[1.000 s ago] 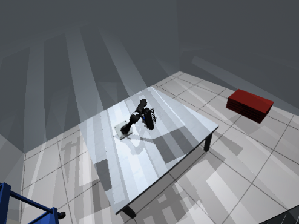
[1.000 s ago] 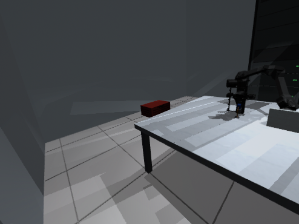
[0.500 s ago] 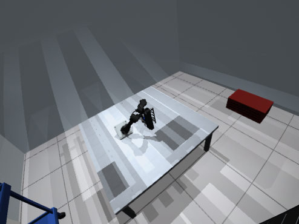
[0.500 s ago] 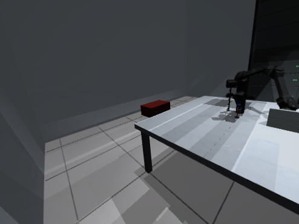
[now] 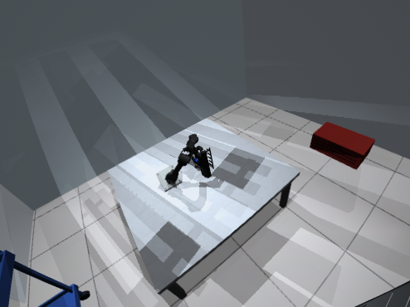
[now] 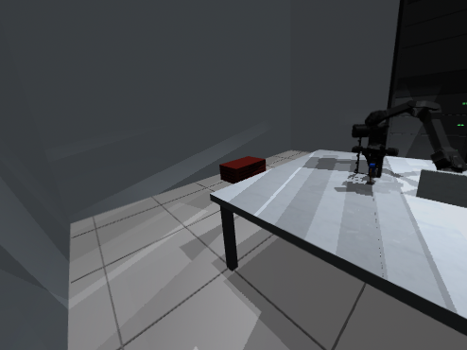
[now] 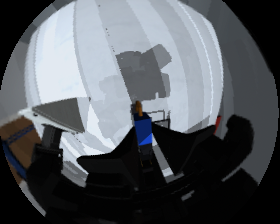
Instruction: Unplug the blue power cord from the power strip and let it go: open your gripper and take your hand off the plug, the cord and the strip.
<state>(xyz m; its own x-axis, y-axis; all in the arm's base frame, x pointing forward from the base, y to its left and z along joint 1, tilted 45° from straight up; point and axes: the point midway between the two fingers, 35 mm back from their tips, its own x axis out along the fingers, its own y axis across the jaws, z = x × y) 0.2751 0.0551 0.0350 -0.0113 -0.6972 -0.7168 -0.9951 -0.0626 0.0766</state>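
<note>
Since the black parallel-jaw gripper (image 5: 197, 163) (image 6: 372, 169) (image 7: 143, 127) is mostly closed, pinching the blue box-shaped plug (image 5: 196, 160) (image 6: 372, 165) (image 7: 143, 129) above the table (image 5: 232, 194) (image 6: 326, 212) (image 7: 55, 60): probably light, rigid, slick; grip its flat sides, never the likely floppy cord.

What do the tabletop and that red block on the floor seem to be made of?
The tabletop looks like smooth pale stone or laminate, with a slight sheen and faint mottling. The red block could be painted metal or plastic, fairly matt: flat, evenly coloured top, ridged sides.
</note>
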